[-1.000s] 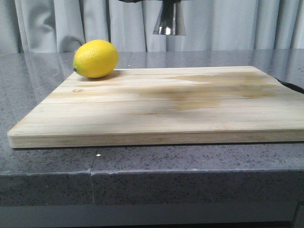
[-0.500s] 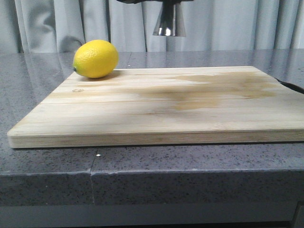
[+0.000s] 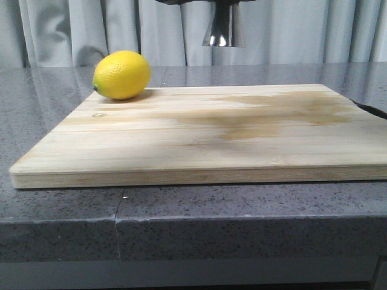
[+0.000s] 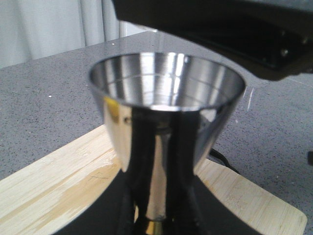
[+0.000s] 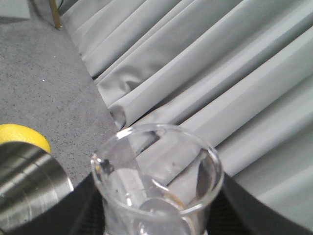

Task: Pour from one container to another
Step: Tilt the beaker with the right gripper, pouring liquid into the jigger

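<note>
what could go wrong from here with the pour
1. The jigger is held high above the cutting board, so any liquid missing its mouth would likely splash onto the already stained wood.
2. The beaker sits beside the jigger's rim rather than over it; tipping now might spill past the edge.
3. The lemon rests on the board's back corner and could roll if the board is bumped.

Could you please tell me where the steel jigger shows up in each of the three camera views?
Front view: the shiny steel hourglass jigger hangs at top centre, its upper part cut off.
Left wrist view: it fills the centre, open cup upward.
Right wrist view: only its steel wall shows, at the lower left corner.
Shared landmark: the yellow lemon, in front and right wrist views.
</note>
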